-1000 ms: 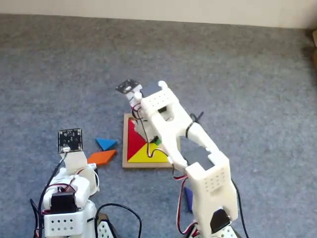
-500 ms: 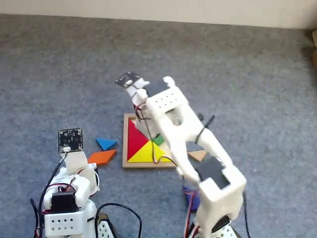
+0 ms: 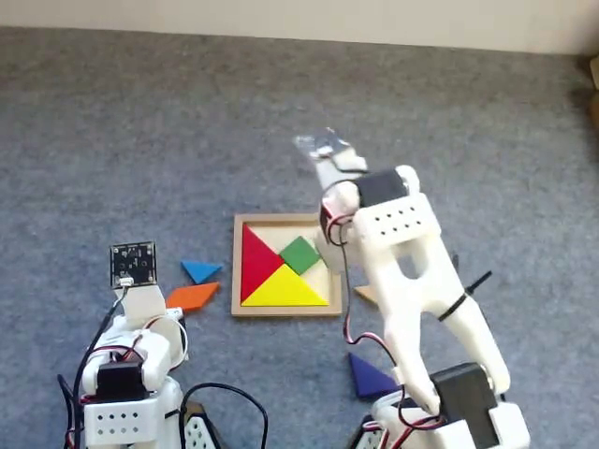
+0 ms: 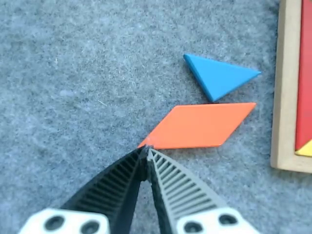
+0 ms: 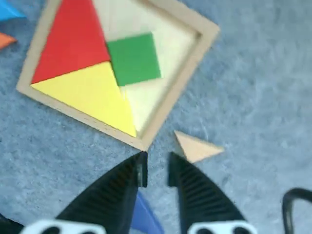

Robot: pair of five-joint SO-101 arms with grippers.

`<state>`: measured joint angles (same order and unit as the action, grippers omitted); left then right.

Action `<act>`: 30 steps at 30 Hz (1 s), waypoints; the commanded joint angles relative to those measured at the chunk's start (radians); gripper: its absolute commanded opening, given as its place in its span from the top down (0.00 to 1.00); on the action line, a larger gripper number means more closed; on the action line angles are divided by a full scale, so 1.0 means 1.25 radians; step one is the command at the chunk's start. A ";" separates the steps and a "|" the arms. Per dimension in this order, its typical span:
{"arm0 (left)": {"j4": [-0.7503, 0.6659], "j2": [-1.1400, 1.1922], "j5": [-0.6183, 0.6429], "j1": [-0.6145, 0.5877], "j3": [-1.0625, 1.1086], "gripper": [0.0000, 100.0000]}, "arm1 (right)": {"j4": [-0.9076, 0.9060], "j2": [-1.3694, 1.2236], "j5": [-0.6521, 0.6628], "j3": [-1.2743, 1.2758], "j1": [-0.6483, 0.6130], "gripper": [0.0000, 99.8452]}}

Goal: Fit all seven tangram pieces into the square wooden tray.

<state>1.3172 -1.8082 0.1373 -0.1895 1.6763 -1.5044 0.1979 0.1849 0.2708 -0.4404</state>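
Nearest my right base, the dark blue triangle (image 3: 372,378) lies flat on the grey counter (image 3: 487,131). On the other side, my left jaws are pressed together and hold nothing. Their tips sit right at the near sharp corner of the orange parallelogram (image 4: 200,126), whose long axis runs away from them toward the wooden tray (image 3: 281,312). I judge that any nudge or pinch of it would start from that corner. Just beyond it sits the light blue triangle (image 4: 219,78); I cannot tell whether the two touch.

My right jaws hang slightly spread and empty above the tray's near right corner. The small tan triangle (image 5: 196,146) lies flat just past them, outside the tray wall, with one sharp corner close to it. My right arm is the nearer one to it.

Inside the tray, the red triangle (image 3: 255,257), yellow triangle (image 3: 281,290) and green square (image 3: 300,254) lie flat and fitted together. The rest of the tray floor is bare wood.
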 commanded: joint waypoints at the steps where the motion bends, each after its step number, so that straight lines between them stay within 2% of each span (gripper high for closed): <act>1: 0.002 -0.001 -0.006 -0.006 0.017 0.99 | 0.056 0.040 -0.104 0.051 0.037 0.78; 8: 0.002 -0.001 -0.006 -0.006 0.017 0.99 | 0.222 0.041 -0.363 0.191 0.060 0.77; 16: 0.002 -0.001 -0.006 -0.006 0.017 0.99 | 0.346 0.040 -0.673 0.316 0.062 0.77; 23: 0.002 -0.001 -0.006 -0.006 0.017 0.99 | 0.452 0.039 -0.744 0.400 0.062 0.77; 30: 0.002 -0.001 -0.006 -0.006 0.017 0.99 | 0.521 0.030 -0.749 0.435 0.066 0.77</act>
<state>1.3172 -1.8082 0.1373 -0.1895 1.6763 -0.8846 0.2041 -0.7403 0.8201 -0.3790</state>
